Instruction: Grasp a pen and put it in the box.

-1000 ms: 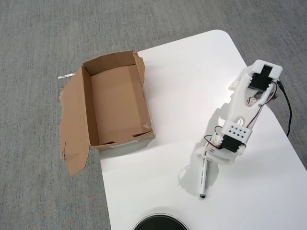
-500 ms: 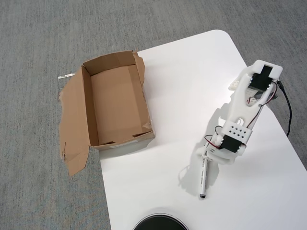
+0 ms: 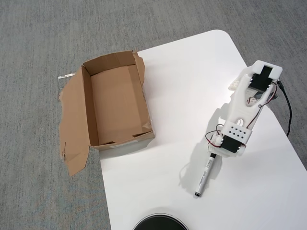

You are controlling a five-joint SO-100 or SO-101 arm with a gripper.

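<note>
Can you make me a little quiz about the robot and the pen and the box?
1. True or false: the slim white pen with black ends is already inside the open brown cardboard box.
2. What does the box rest on? A) only the white table B) only the grey carpet C) partly on each
3. Fill in: in the overhead view the white robot arm's gripper is at the pen's ____ end.

Key
1. False: the pen is over the table, to the right of the box.
2. A: its body sits on the table and only the left flap is over the carpet.
3. Upper.
</note>
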